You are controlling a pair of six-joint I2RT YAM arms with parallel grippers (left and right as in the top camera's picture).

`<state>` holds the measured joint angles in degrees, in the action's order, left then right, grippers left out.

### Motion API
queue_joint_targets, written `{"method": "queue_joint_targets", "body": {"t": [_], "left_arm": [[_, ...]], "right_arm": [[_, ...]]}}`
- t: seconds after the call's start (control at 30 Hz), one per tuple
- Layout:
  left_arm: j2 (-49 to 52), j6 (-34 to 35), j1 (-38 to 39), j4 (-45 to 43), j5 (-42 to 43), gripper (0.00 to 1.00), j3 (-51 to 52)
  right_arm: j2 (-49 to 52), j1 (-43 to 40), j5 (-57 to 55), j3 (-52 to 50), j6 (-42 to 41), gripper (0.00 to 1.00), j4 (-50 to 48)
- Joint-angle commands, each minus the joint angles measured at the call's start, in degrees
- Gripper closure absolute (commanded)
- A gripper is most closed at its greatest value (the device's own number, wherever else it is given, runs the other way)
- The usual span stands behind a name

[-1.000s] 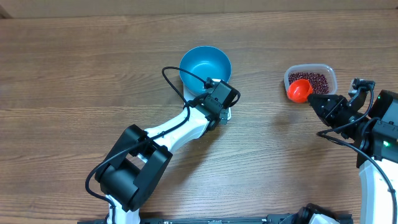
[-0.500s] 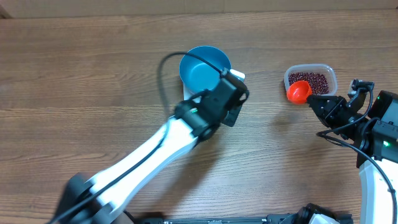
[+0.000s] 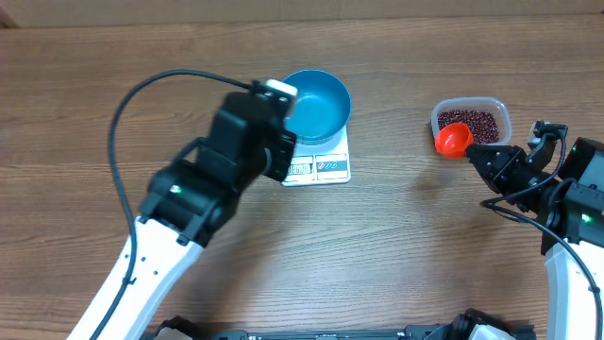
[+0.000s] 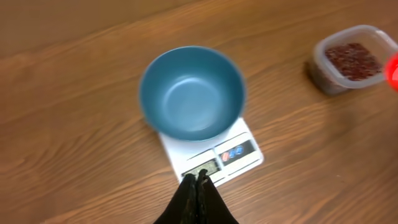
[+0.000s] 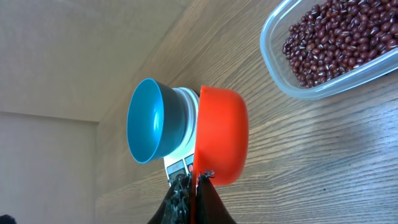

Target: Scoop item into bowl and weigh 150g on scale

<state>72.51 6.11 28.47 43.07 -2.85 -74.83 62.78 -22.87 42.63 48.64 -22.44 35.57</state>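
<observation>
Wooden table [image 3: 472, 264], grain running left to right. Mid-table lies the scale [image 3: 326, 167], display edge toward the robot, likely so it can be read from the front. On it sits the blue bowl [image 3: 319, 99], empty, so it can be filled and weighed in place. Well apart to the right stands the clear tub [image 3: 505, 121]. At its near rim hangs the orange scoop [image 3: 454, 139], held upright; contents not visible. The beans [image 3: 481, 122] lie in the tub, none in the bowl. The right gripper [image 5: 191, 183] has its jaws clamped on the scoop's handle. The left gripper [image 4: 198, 182] has its fingers pressed together, holds nothing, and hovers above the scale's display edge.
</observation>
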Motion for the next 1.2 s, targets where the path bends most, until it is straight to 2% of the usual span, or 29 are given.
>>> {"method": "queue_joint_targets", "body": {"t": [0.0, 0.1, 0.27, 0.37, 0.5, 0.57, 0.6, 0.63, 0.67, 0.8, 1.17], "left_arm": [[-1.22, -2.36, -4.20, -0.85, 4.87, 0.95, 4.13], [-1.18, -4.50, -6.62, -3.34, 9.16, 0.96, 7.78], [-1.16, -8.55, -9.03, -6.34, 10.45, 0.96, 14.05], [-0.96, -14.38, -8.94, -7.02, 13.42, 0.96, 14.64], [-0.94, -16.87, -8.94, -7.10, 13.42, 0.93, 14.64], [-0.94, -16.81, -8.94, -6.67, 13.40, 0.77, 14.64], [-0.94, -16.76, -8.94, -5.38, 13.42, 0.48, 14.64], [-0.94, -16.79, -8.94, -4.42, 13.42, 0.11, 14.64], [-0.94, -16.81, -8.94, -3.76, 13.42, 0.00, 14.64], [-0.94, -16.83, -8.94, -2.40, 13.35, 0.01, 14.64], [-0.94, -16.83, -8.94, -2.40, 13.35, 0.00, 14.64]], "right_arm": [[-0.31, -0.24, -1.05, 1.05, 0.44, 0.96, -0.31], [-0.31, -0.24, -1.29, 1.05, 0.44, 0.96, -0.31], [-0.31, -0.24, -5.38, 1.05, 0.42, 0.96, -0.35], [-0.31, -0.24, -5.95, 1.05, 0.39, 0.96, -0.74], [-0.31, -0.24, -6.73, 1.05, 0.22, 0.96, -0.72], [-0.31, -0.24, -6.60, 1.05, 0.24, 0.96, -0.68], [-0.31, -0.24, -6.60, 1.05, 1.25, 0.96, 0.17], [-0.31, -0.24, -6.62, 1.05, 2.38, 0.96, 1.07], [-0.31, -0.24, -6.62, 1.05, 3.08, 0.96, 1.92], [-0.31, -0.24, -8.39, 1.05, 3.52, 0.96, 5.62], [-0.39, -0.24, -10.01, 1.05, 5.35, 0.96, 7.91]]}}
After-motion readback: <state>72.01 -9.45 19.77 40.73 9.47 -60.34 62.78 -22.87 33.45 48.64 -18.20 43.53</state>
